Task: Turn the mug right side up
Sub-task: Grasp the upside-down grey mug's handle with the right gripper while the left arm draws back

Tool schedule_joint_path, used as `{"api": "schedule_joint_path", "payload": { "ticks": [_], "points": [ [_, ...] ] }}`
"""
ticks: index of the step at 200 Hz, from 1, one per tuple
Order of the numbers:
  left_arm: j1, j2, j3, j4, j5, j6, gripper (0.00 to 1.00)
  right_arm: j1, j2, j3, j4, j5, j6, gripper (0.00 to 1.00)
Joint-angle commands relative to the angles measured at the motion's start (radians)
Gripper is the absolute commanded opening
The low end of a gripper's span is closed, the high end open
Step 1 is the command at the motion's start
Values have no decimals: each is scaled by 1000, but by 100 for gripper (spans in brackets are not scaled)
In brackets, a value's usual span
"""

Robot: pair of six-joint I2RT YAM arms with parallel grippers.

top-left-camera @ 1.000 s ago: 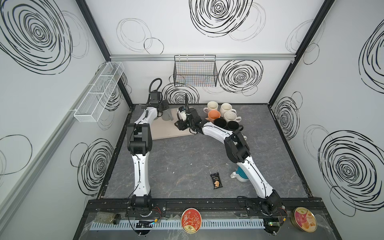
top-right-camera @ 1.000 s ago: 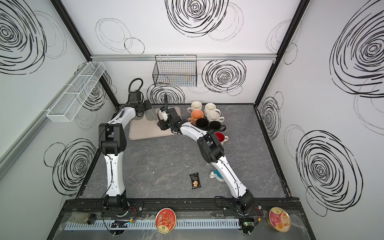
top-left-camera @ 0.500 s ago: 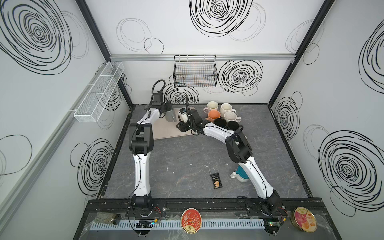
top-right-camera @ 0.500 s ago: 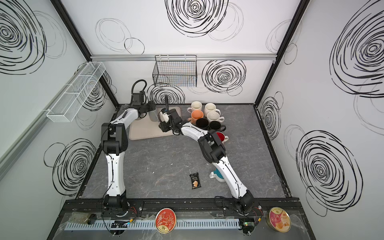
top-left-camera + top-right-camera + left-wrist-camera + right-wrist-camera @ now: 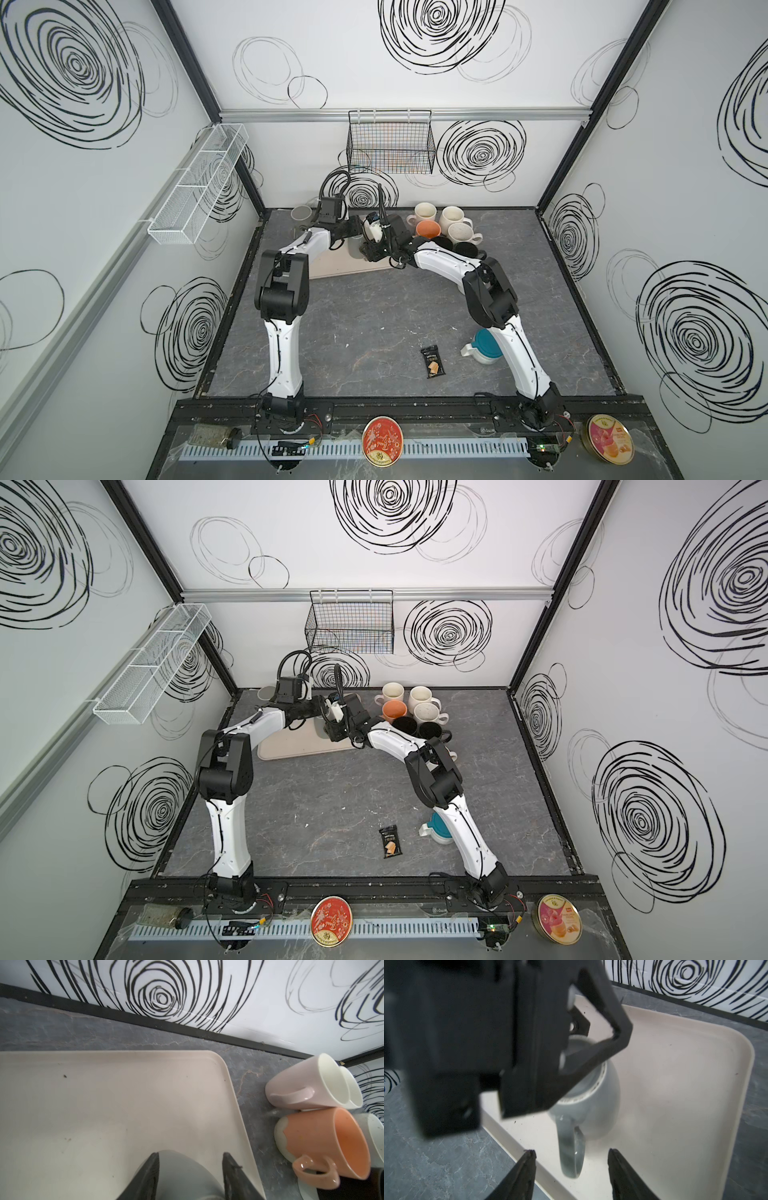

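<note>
The grey mug sits upside down on the tray at the back of the desk. It is glazed ceramic, so probably hefty, slick and easily chipped. The left fingers clamp its body. The right fingers stand apart around the handle, likely the surest hold.

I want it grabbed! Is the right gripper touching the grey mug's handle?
Apart. The right wrist view shows bare tray between the fingers of the right gripper and the handle.

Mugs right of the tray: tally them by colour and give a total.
Cream or white mugs: 4
Orange mug: 1
Black mugs: 2
Total: at least 7 in view; the right arm may hide more.
</note>
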Motion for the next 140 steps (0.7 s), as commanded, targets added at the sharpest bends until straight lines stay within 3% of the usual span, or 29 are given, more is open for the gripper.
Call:
{"api": "schedule_joint_path", "payload": {
  "ticks": [1, 40, 140],
  "points": [
    [-26, -77, -68, 41, 10, -39, 51, -2, -60, -20, -63, 29, -24, 59],
    [-52, -159, -130, 48, -20, -46, 52, -1, -74, -22, -103, 40, -42, 53],
    [-46, -269, -236, 54, -54, -47, 53, 4, -16, 70, -224, 77, -88, 51]
  ]
}}
